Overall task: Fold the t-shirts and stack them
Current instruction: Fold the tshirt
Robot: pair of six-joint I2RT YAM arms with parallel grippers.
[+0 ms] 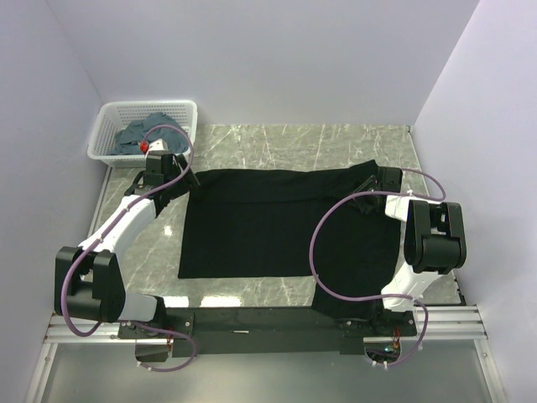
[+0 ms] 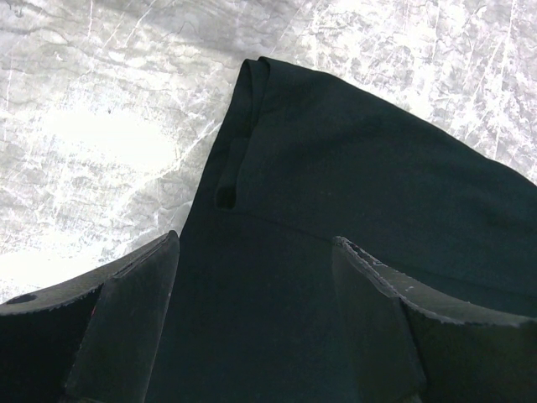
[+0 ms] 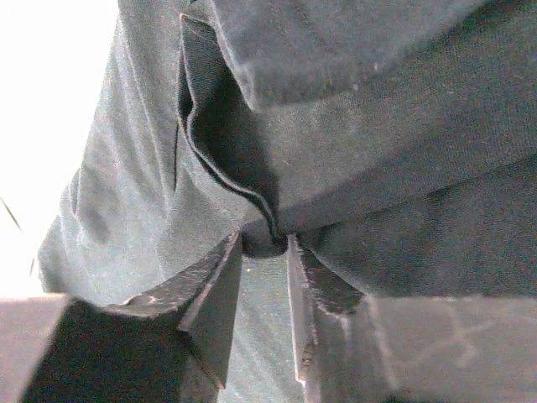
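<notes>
We saw the black t-shirt [image 1: 277,222] spread flat, long axis left-to-right across the worktop [image 1: 252,147]; left gripper [image 2: 256,243] gaped empty, right gripper [image 3: 264,239] pinched a fold.

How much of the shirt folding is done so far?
Early. No stack yet; the black t-shirt lies spread out. In hand: right jaws pinch its far right edge, left jaws open over its far left corner. Left: blue-grey shirts in the basket.
</notes>
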